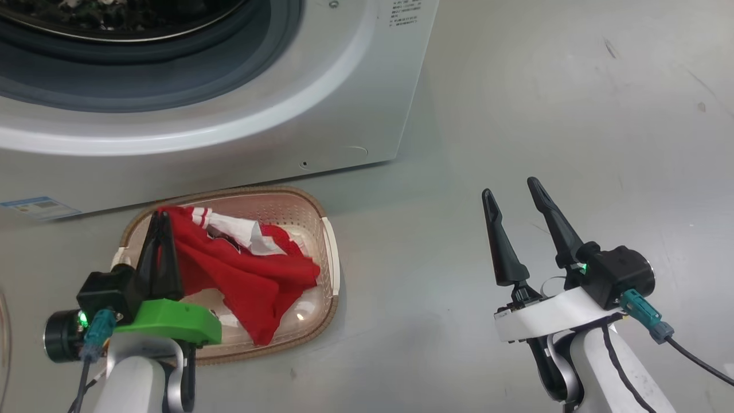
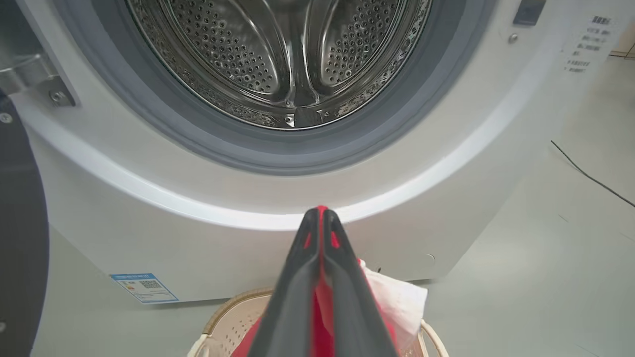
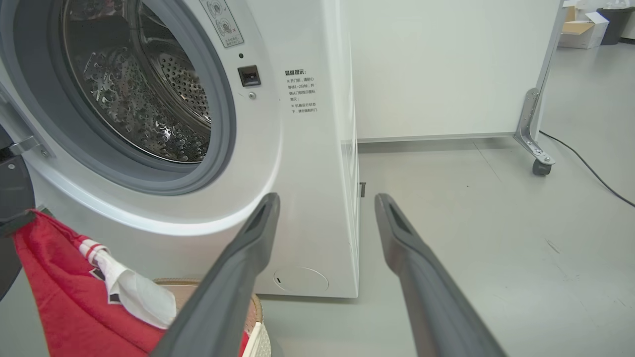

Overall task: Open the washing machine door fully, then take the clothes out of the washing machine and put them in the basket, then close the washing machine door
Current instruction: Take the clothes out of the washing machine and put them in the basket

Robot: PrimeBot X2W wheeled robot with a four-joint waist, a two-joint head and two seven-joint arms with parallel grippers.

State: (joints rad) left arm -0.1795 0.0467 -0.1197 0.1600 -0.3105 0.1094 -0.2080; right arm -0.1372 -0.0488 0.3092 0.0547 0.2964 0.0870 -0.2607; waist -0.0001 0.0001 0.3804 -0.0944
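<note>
The left gripper (image 1: 162,217) is pressing its two dark fingers together on a fold of the clothes (image 1: 246,281); in the left wrist view red fabric is showing through the slit between the fingers of that gripper (image 2: 321,218); the clothes (image 2: 397,297) are hanging from the pinch, red with a white patch, and are spreading down and to the right over the basket (image 1: 330,310); whether the lowest folds are resting on the basket's bottom I cannot tell.

The basket (image 2: 233,302) is sitting on the floor (image 1: 545,115) just in front of the washing machine (image 1: 344,115), on the near side of it, its brown rim lying close to the white front panel; a small blue sticker (image 2: 144,287) is showing on that panel to the left of the basket.

Beyond the pinched fingers the washing machine (image 2: 347,198) is standing with its mouth uncovered; the steel drum (image 2: 278,59) is gleaming inside the grey seal (image 2: 317,153); the washing machine door (image 2: 20,223) is standing swung open at the far left edge.

The right gripper (image 1: 510,189) is hovering to the right of the basket, well apart from it, over bare floor; its fingers are spreading wide and are gripping nothing; in the right wrist view that gripper (image 3: 327,198) is pointing at the machine's right front corner, with the clothes (image 3: 54,287) and the basket (image 3: 255,312) lying at the lower left.
</note>
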